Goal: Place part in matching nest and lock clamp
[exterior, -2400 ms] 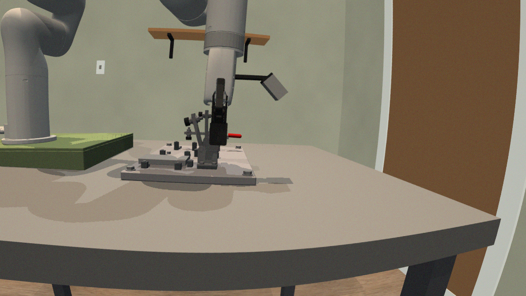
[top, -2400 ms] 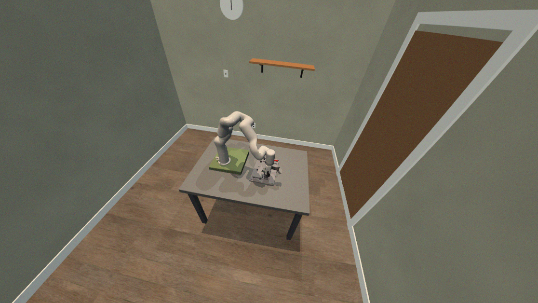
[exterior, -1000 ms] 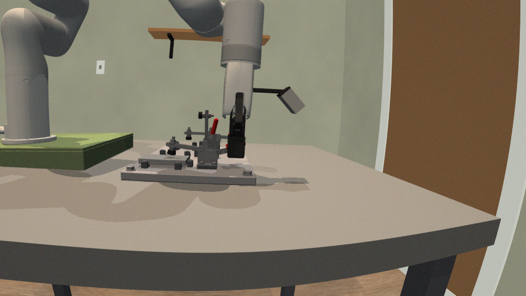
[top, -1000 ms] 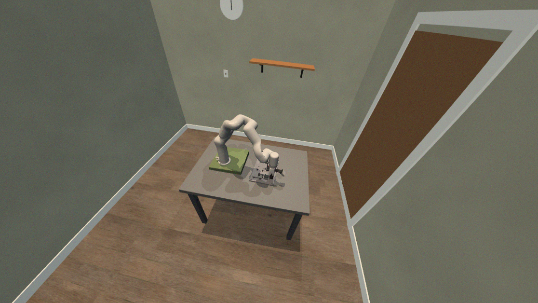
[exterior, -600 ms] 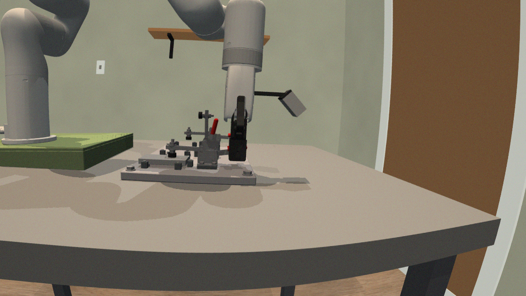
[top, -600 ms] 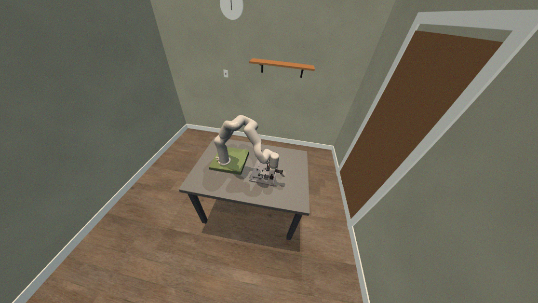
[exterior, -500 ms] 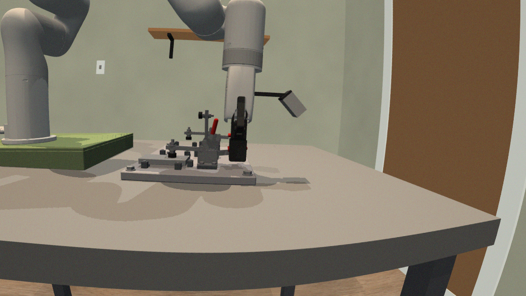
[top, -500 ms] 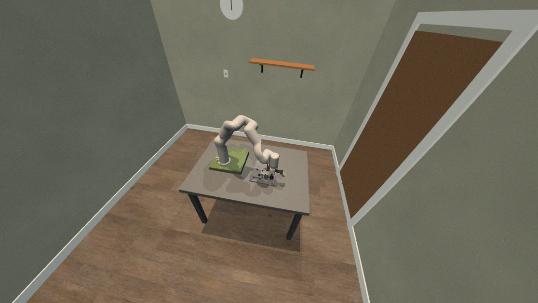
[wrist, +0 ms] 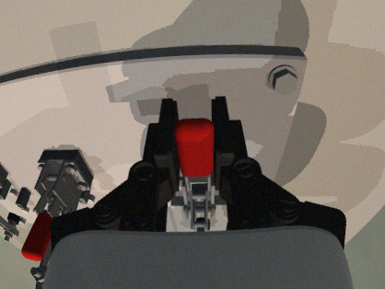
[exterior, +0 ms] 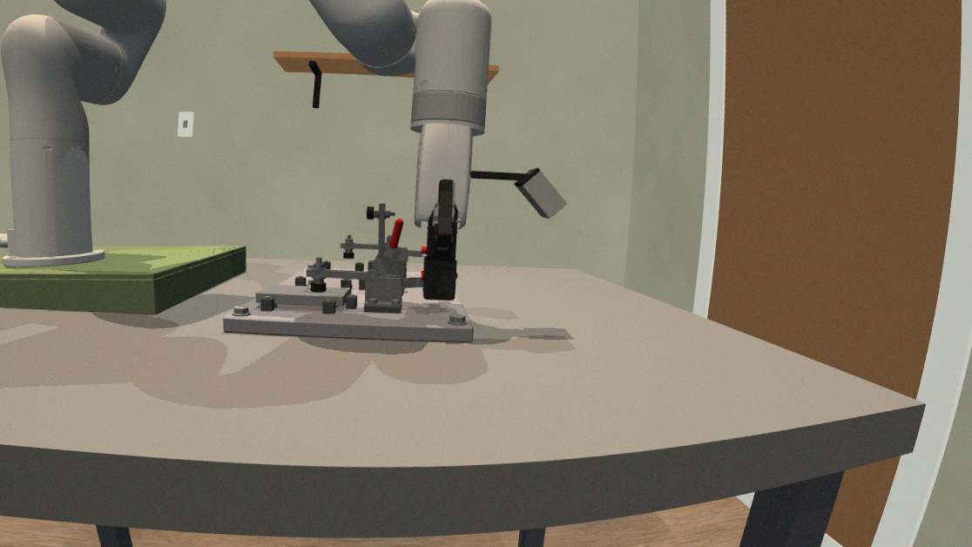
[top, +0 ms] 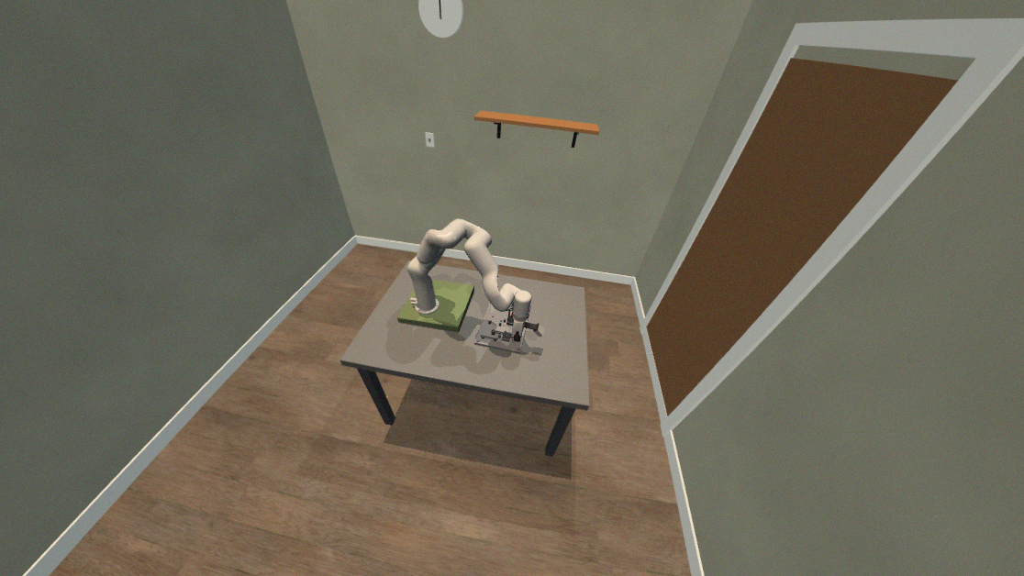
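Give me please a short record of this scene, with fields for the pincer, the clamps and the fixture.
pincer: shut on a red clamp handle
held handle: low, at the fixture's right end
other clamp: red handle standing upright
fixture: grey plate on the table, beside the green base
part: lying flat under the near clamp bar

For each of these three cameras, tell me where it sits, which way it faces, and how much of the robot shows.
Top: high in a room corner, looking down at the grey table; the whole white arm on its green base plate shows.
Exterior: near table height, facing the grey metal fixture plate side-on; arm links and the black hand show.
Wrist: mounted on the hand, looking down past its black fingers, shut on a red clamp handle.
Exterior and wrist both show a second red handle.
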